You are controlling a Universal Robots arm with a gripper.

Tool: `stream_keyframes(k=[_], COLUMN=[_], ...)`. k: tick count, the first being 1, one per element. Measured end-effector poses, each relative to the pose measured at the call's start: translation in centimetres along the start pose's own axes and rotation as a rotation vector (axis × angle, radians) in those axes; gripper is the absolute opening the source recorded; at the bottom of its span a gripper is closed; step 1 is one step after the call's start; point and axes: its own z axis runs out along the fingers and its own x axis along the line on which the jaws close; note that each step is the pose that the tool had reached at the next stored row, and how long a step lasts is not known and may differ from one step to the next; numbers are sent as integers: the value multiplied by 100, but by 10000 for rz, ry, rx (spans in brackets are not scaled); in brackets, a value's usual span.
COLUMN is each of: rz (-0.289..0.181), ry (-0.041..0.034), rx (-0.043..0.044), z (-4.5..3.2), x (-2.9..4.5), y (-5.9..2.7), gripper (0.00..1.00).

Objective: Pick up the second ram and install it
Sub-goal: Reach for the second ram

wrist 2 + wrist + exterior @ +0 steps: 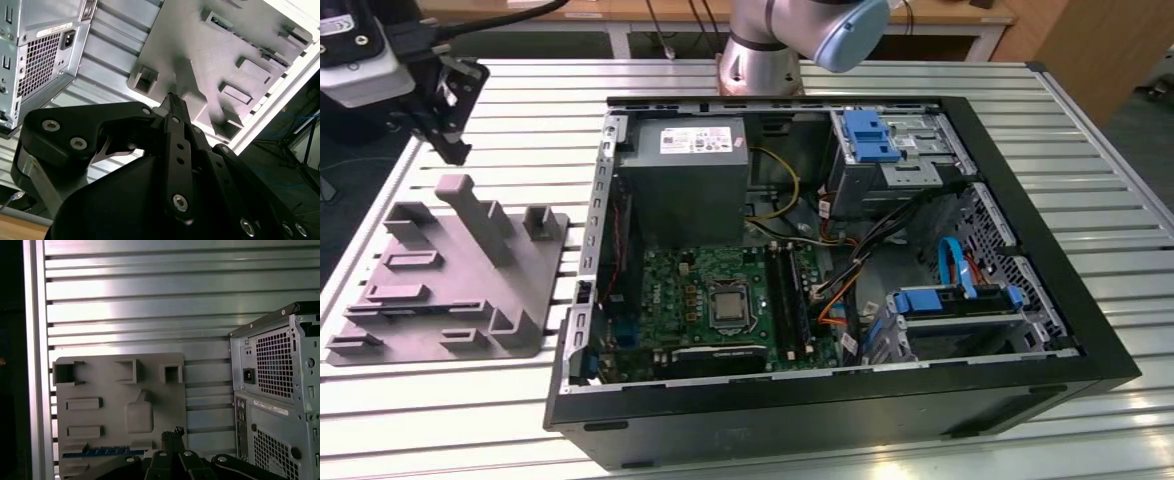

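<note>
1. My pincer (pixel 458 152) hangs in the upper left of the exterior view, over the upper end of the grey holder (pixel 454 290). Its tips are together, w/ nothing between them.
2. The second ram (pixel 102 452) lies flat in a long slot of this holder, seen as a blue-green strip in the first wrist view. It is well away from my pincer, not touching.
3. The holder sits on the slatted counter (pixel 454 420), just left of the open PC case (pixel 854 420) at frame centre.
</note>
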Motion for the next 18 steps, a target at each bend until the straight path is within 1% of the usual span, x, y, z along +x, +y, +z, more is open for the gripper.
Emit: stream_keyframes(k=[12,18], rz=[-1,-1], ry=[-3,-2], rx=[35,37], z=[24,68], x=[148,241], y=[-237,-344], gripper=[11,11])
